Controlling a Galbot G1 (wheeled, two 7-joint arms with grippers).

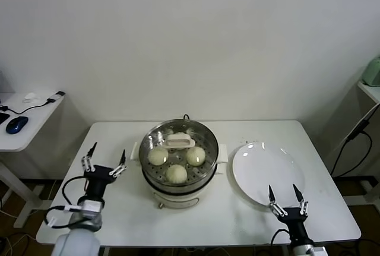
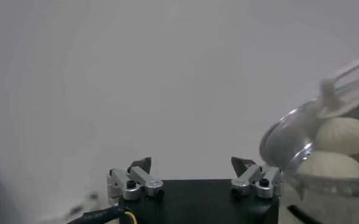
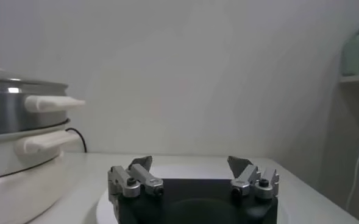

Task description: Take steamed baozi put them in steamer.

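Note:
The steamer [image 1: 178,198] stands mid-table with a glass lid [image 1: 179,142] on top of it. Through the glass I see four steamed baozi [image 1: 158,156], [image 1: 195,155], [image 1: 176,173] lying on the perforated tray. My left gripper [image 1: 105,160] hovers open and empty just left of the steamer. Its wrist view shows the open gripper [image 2: 192,165], the lid's edge [image 2: 283,143] and two of the baozi [image 2: 344,135] off to one side. My right gripper [image 1: 284,198] stands open and empty at the near edge of the white plate [image 1: 264,170]. In its wrist view the gripper [image 3: 191,163] has the steamer [image 3: 14,119] beside it.
The white plate right of the steamer holds nothing. A side table [image 1: 24,140] at far left carries a blue mouse [image 1: 16,124] and cables. A shelf with a green object [image 1: 373,70] and a hanging cable [image 1: 356,134] stand at far right.

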